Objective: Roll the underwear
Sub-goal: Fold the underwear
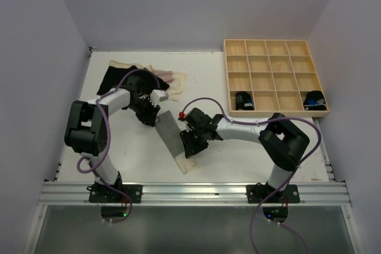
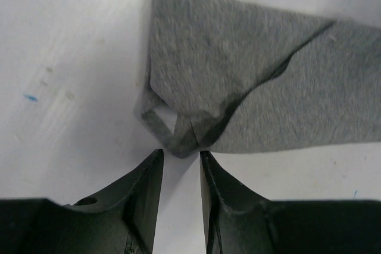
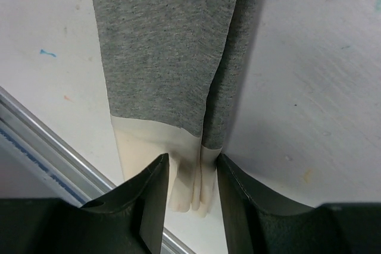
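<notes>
The grey underwear (image 1: 169,134) lies as a long folded strip, running diagonally on the white table. Its beige waistband (image 1: 190,165) is at the near end. My left gripper (image 1: 151,117) is at the strip's far end. In the left wrist view it (image 2: 180,154) is slightly open, with the grey cloth's (image 2: 238,69) looped corner just at its fingertips and bare table between them. My right gripper (image 1: 189,144) is at the near end. In the right wrist view it (image 3: 191,160) is partly open around the bunched beige waistband (image 3: 193,173) of the grey strip (image 3: 161,46).
A black garment (image 1: 119,78) and pale beige ones (image 1: 171,78) lie heaped at the back left. The light wooden tray (image 1: 275,44) stands at the back right, with dark rolls (image 1: 244,100) (image 1: 314,100) in two near compartments. A metal rail (image 1: 196,191) runs along the near edge.
</notes>
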### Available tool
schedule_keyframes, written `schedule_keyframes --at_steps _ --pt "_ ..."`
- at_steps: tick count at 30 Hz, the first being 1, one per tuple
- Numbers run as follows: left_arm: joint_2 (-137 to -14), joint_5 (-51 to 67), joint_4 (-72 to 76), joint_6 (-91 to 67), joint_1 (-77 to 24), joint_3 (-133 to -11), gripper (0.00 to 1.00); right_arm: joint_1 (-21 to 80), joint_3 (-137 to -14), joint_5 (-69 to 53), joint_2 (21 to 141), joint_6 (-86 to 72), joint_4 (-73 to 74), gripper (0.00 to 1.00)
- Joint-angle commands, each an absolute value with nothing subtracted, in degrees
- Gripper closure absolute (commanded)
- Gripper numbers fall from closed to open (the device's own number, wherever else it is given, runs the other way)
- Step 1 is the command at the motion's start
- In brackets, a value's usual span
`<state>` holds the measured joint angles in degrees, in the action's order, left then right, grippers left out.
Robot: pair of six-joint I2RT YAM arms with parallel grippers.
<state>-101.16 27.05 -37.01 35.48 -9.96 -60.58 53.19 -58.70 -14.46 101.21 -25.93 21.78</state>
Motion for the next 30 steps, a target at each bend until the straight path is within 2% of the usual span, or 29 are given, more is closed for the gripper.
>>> schedule_keyframes --at_steps 1,8,13,16,17,20,23,26,30 --pt "-107.4 28.4 -33.5 33.8 -12.6 -64.1 0.65 53.4 -55.4 -16.9 101.2 -30.0 18.2 0.58" --pt "-118.0 29.8 -31.5 28.0 -15.4 -76.7 0.66 53.4 -57.7 -12.6 99.2 -30.2 20.1 0.55" --pt "-116.3 30.1 -30.7 27.4 -14.0 -81.6 0.62 52.5 -59.3 -5.7 90.8 -27.1 24.4 0.58" --pt "-107.3 32.7 -30.2 31.6 -12.1 -78.0 0.58 50.8 -59.2 -4.4 83.6 -25.2 24.5 0.60" --pt "-101.0 33.4 -29.9 33.3 -11.8 -74.5 0.57 50.4 -59.2 -4.5 82.2 -24.8 24.3 0.60" --pt "-87.3 35.1 -30.1 41.5 -11.4 -65.7 0.52 50.2 -60.5 -6.2 80.9 -23.3 23.8 0.68" --pt "-74.9 38.6 -33.2 50.9 -11.5 -57.2 0.50 50.1 -61.4 -10.5 84.5 -23.6 21.4 0.73" --pt "-64.8 37.8 -37.0 59.5 -13.5 -48.9 0.49 50.4 -60.6 -15.8 89.5 -25.8 15.7 0.75" --pt "-56.0 33.3 -38.1 62.9 -22.4 -38.9 0.48 50.4 -59.4 -20.0 94.3 -29.1 9.8 0.75"
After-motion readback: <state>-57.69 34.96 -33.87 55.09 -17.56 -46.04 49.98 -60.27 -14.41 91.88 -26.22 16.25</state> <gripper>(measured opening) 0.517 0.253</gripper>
